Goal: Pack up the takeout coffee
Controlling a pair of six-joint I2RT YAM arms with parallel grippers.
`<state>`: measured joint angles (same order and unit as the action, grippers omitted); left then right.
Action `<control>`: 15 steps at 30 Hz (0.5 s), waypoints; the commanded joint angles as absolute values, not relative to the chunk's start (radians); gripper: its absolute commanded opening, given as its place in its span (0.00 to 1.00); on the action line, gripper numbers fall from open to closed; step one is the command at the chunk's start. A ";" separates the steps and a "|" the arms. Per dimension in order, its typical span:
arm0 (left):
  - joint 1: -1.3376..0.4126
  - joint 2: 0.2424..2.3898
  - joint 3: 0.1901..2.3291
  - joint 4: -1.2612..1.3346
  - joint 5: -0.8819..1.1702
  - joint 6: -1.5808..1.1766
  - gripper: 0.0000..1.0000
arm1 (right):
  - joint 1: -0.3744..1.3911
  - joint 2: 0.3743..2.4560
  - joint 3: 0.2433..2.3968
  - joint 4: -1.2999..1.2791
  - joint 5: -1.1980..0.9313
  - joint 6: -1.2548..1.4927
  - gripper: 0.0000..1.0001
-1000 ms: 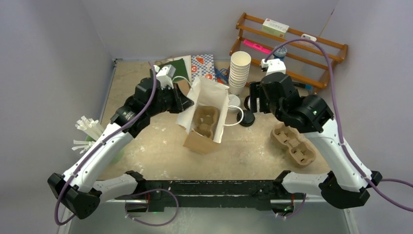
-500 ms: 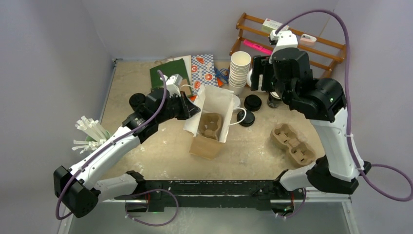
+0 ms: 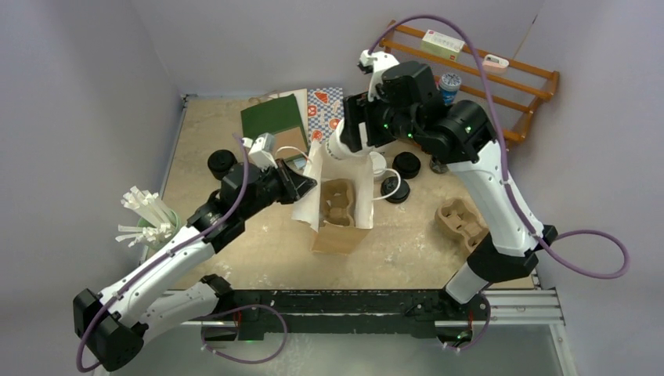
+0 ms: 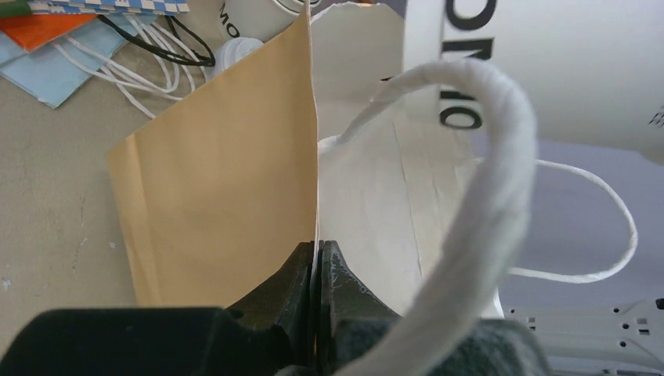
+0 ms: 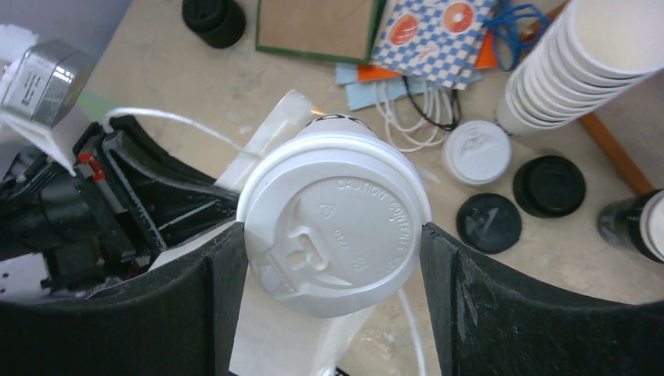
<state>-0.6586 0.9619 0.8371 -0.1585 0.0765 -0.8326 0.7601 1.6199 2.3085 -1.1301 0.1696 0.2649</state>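
My right gripper (image 5: 333, 247) is shut on the white-lidded takeout cup (image 5: 337, 219) and holds it tilted above the far left rim of the paper bag (image 3: 338, 227); in the top view the cup (image 3: 337, 146) hangs at the gripper (image 3: 344, 141). The bag is brown outside and white inside, and holds a cardboard cup carrier (image 3: 337, 202). My left gripper (image 4: 317, 249) is shut on the bag's left wall (image 4: 235, 188), also seen from above (image 3: 301, 186). The black-lidded cup (image 3: 221, 163) stands on the table left of the bag, apart from both grippers.
Two loose black lids (image 3: 406, 164) and a white lid (image 5: 476, 151) lie right of the bag. A tall stack of white cups (image 5: 579, 63), a dark lidless cup (image 5: 638, 223), a spare carrier (image 3: 462, 221), a wooden rack (image 3: 501, 74), booklets (image 3: 272, 121) and a stirrer pot (image 3: 149, 215) surround it.
My right arm has lifted and swung left from beside the cup stack to above the bag, carrying the white-lidded cup. My left gripper has drawn the bag slightly nearer, still gripping it.
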 commanded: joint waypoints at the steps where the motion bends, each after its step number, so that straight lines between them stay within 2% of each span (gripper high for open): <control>1: -0.690 0.883 0.760 -0.017 -0.028 -0.986 0.00 | 0.824 1.614 2.273 -1.083 0.093 0.265 0.53; 8: -0.775 0.853 0.701 0.043 -0.189 -1.064 0.00 | 0.858 1.592 2.111 -1.081 0.243 0.323 0.52; 9: -0.780 0.848 0.710 0.020 -0.216 -1.052 0.03 | 0.859 1.578 2.081 -1.072 0.252 0.329 0.52; 11: -0.782 0.835 0.732 -0.053 -0.265 -1.023 0.20 | 0.859 1.557 2.028 -1.065 0.259 0.335 0.52; 13: -0.782 0.817 0.755 -0.115 -0.311 -0.990 0.44 | 0.860 1.548 1.985 -1.062 0.259 0.339 0.52; 15: -0.782 0.805 0.792 -0.203 -0.364 -0.953 0.63 | 0.861 1.536 1.935 -1.047 0.246 0.339 0.52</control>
